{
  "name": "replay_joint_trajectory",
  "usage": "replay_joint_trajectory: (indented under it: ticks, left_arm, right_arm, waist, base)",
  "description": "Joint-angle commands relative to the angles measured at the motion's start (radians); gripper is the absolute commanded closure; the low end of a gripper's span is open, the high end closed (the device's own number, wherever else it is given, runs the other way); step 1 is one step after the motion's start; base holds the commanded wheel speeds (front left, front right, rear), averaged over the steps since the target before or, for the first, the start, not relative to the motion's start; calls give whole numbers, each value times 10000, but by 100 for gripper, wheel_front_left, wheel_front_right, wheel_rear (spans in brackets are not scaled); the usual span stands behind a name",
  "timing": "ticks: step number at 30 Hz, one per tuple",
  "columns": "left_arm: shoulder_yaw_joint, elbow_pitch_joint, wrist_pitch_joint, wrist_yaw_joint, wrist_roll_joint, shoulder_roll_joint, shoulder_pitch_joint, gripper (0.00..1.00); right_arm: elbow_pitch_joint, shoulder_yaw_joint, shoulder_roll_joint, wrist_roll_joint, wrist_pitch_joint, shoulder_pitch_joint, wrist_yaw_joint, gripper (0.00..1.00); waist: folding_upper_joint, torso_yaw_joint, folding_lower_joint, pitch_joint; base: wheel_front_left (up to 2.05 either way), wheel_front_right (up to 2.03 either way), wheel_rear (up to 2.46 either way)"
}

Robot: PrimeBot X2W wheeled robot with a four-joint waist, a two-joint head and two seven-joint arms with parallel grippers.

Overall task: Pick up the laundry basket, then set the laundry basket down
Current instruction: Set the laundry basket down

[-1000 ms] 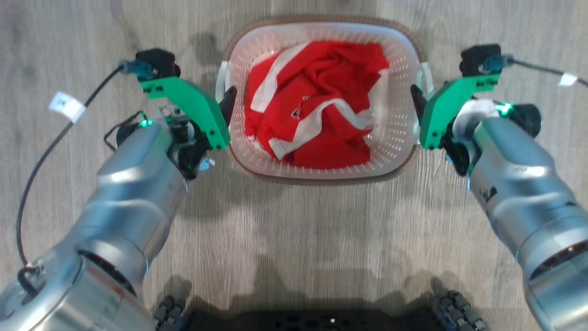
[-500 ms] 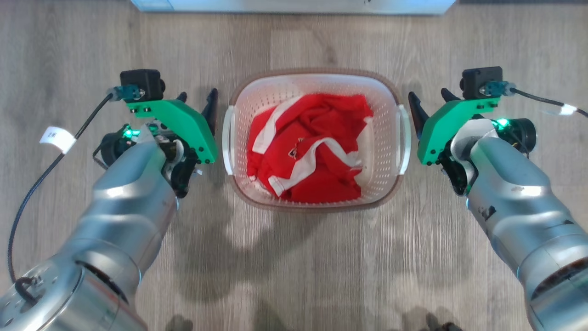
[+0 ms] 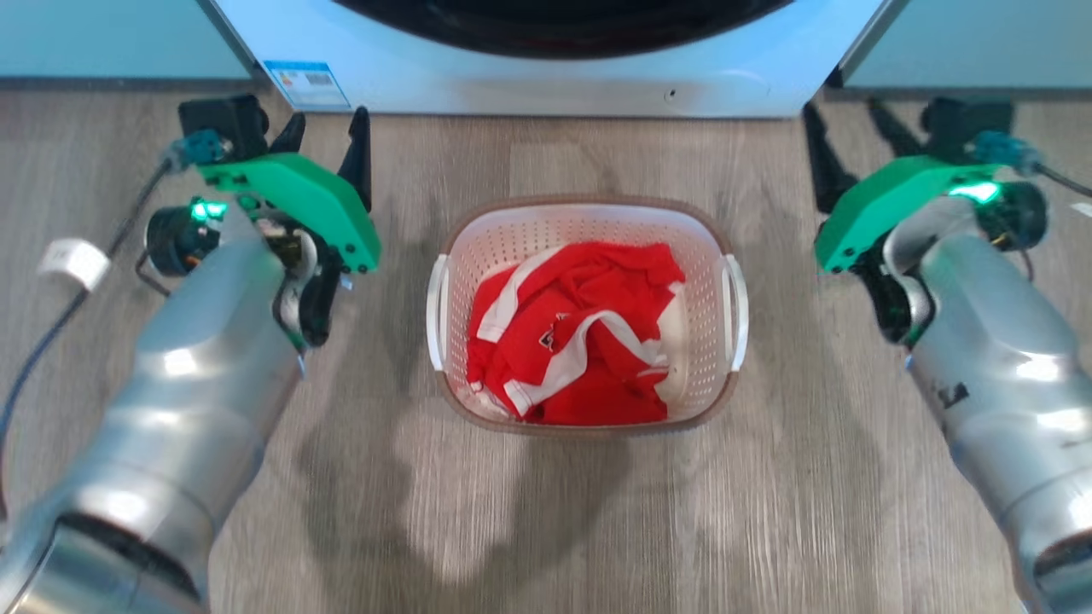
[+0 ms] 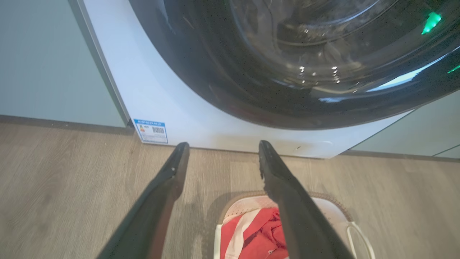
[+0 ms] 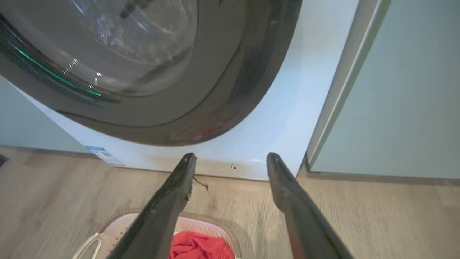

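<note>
1. The white perforated plastic laundry basket [image 3: 512, 247] with the brown rim sits on the grey wood-look floor [image 3: 589, 529], near the white washing machine [image 3: 546, 85], with crumpled red-and-white clothes [image 3: 580, 341] inside.
2. Left tool [image 3: 327, 124]: fingers spread wide, empty, clear of the basket's left.
3. Right tool [image 3: 840, 107]: same deal, on the right.

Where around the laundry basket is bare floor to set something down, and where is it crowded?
Bare floor lies between the laundry basket and the washing machine, and on the basket's near side. The left gripper and right gripper crowd its flanks.
</note>
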Motion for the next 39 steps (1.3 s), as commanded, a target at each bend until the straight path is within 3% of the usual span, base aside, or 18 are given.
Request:
replay_joint_trajectory:
  ticks: [1,10,21,31,39]
  left_arm:
    - [333,-335,-91,157,219,404,126,0]
    - [2101,-4328,-92,1654,2521,1141,2410,0]
    - [2442,-7593,-14,2986,3461,1928,4729,0]
    - [2399,-9384,441,3831,3570,2610,6045,0]
    - [2304,-10080,664,4066,3637,3033,6651,0]
  right_arm:
    - [-384,-79,-2,-223,-116,423,-27,0]
    - [-3414,-2472,530,-2593,-119,2607,-27,0]
    - [-5453,-3436,1138,-3665,171,4453,-27,0]
    - [-6837,-3778,1359,-4043,844,5785,-27,0]
    - [-7494,-3903,1452,-4264,1253,6508,-27,0]
  waist:
    - [-1,18,1,-176]
    - [-1,24,1,-974]
    - [-1,-108,1,-1910]
    - [-1,-203,1,-2432]
    - [-1,-298,1,-2698]
  base:
    - [0,0,0]
    - [0,0,0]
    - [0,0,0]
    - [0,0,0]
    - [0,0,0]
